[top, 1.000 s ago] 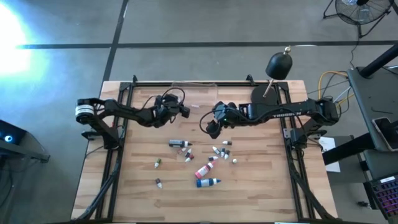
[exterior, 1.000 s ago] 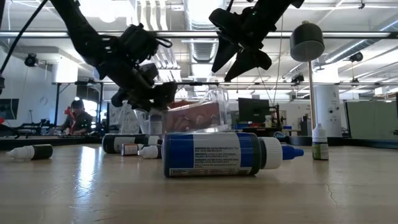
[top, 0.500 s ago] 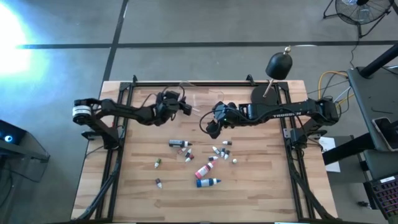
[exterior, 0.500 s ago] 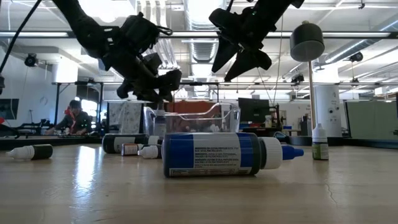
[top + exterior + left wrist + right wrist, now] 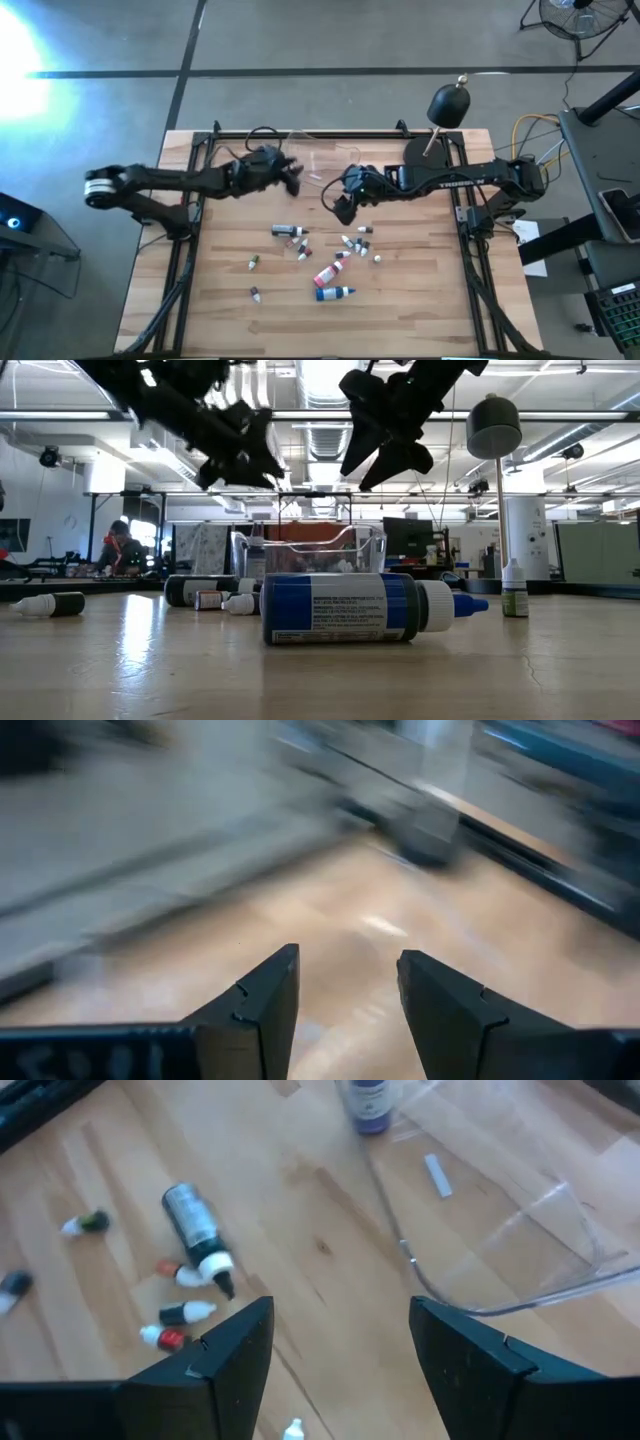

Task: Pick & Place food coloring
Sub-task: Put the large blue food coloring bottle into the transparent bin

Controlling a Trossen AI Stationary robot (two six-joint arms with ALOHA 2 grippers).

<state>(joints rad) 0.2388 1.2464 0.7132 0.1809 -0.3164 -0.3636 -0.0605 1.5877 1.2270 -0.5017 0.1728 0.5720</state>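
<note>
1. Since the earlier frames the left gripper (image 5: 292,180) had lifted away from the clear plastic tub (image 5: 318,160) at the middle of the table's far edge and swung upward, while the right arm had barely shifted.
2. Its dark fingers (image 5: 262,1005) stood apart with nothing between them, only bare wood blurring past in its wrist view.
3. One purple dropper bottle (image 5: 366,1102) stood upright inside the tub.
4. The rest of the food coloring bottles (image 5: 322,255) lay scattered mid-table, toward the near edge from both arms, most of them on their sides.
5. A large blue bottle with a pale cap (image 5: 335,293) lay nearest the near edge, its long axis running left to right.
6. The right gripper (image 5: 342,208) hung in the air just on the near side of the tub, jaws spread wide and empty, touching nothing.
7. A dark bottle with a white cap (image 5: 196,1232) lay on its side in its wrist view, with several tiny bottles close by.
8. To my eye the right gripper was the nearer of the two to the scatter; a reach toward the near edge looked like the next move.
9. I judged that its jaws would need to straddle a lying bottle across the long axis, not along it.
</note>
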